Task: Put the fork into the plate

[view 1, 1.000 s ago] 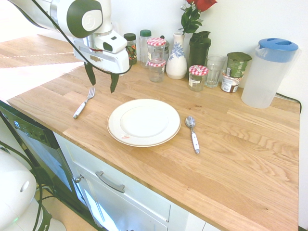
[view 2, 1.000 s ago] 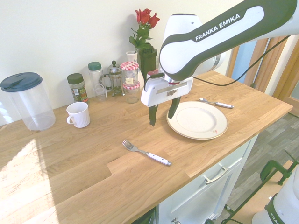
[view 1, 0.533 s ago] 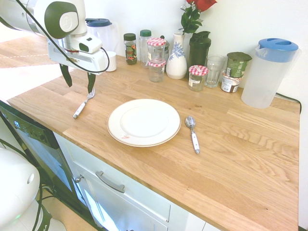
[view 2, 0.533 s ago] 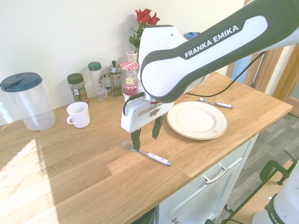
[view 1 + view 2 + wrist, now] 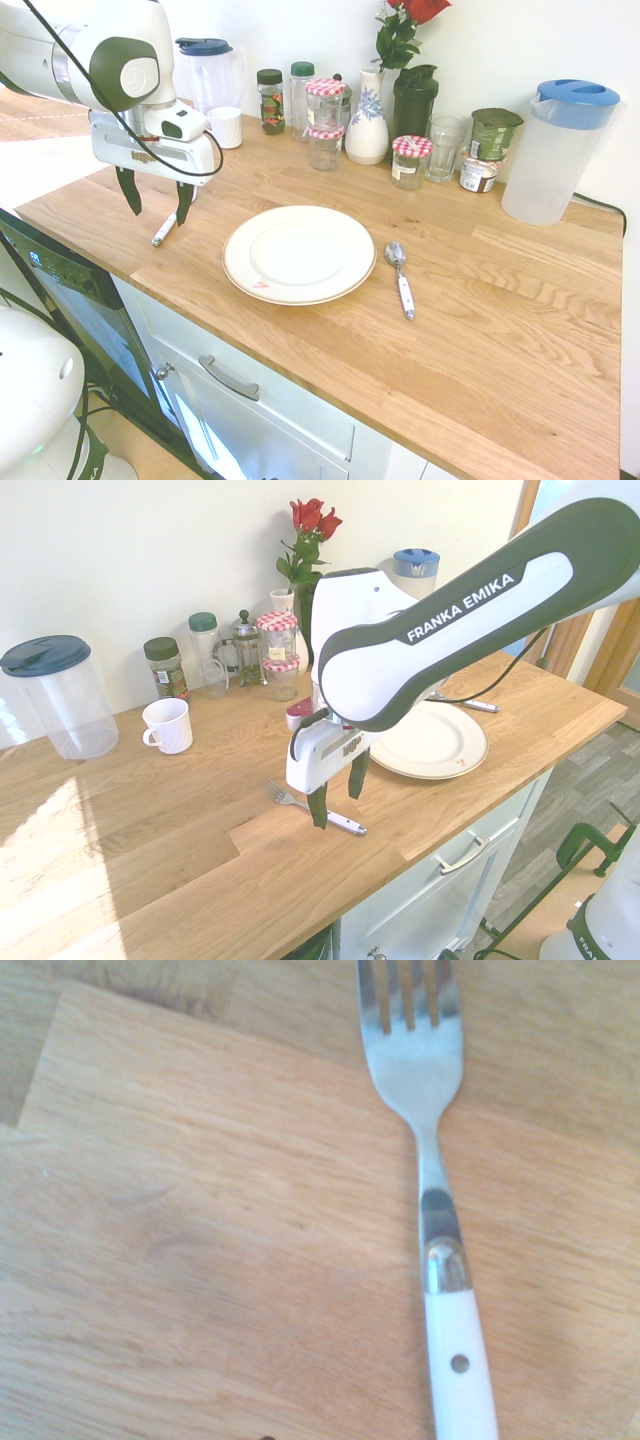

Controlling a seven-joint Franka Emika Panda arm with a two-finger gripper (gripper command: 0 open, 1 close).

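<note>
Wooden table (image 5: 450, 330), pale boards, runs along the wall. White cabinet front (image 5: 240, 390) below its edge, with a curved metal handle.

White arm (image 5: 430, 640) with dark green panels reaches over one end of the table. Its pincer (image 5: 338, 808) hangs low above the fork, tips pointing down, fingers apart.

Clear pitcher with bright blue lid (image 5: 555, 155) by the wall. A second pitcher, dark blue lid (image 5: 65, 700), stands at the opposite end, near a white ribbed mug (image 5: 168, 727).

Cream plate (image 5: 300, 255), round, thin tan rim, small red mark near the edge; lies flat on the table between fork and spoon.

Red roses (image 5: 312, 518) with green leaves. White vase (image 5: 367, 125), blue pattern, at the back.

Two jars with red checked lids (image 5: 325, 125), one stacked on the other; a third such jar (image 5: 410, 163) nearer the clear glass (image 5: 445, 150).

Fork (image 5: 425, 1080): silver, four tines, white riveted handle. Lies on the table under the pincer, apart from the plate.

Spoon (image 5: 399, 275): similar pale handle, just beside the plate on the side away from the fork.
</note>
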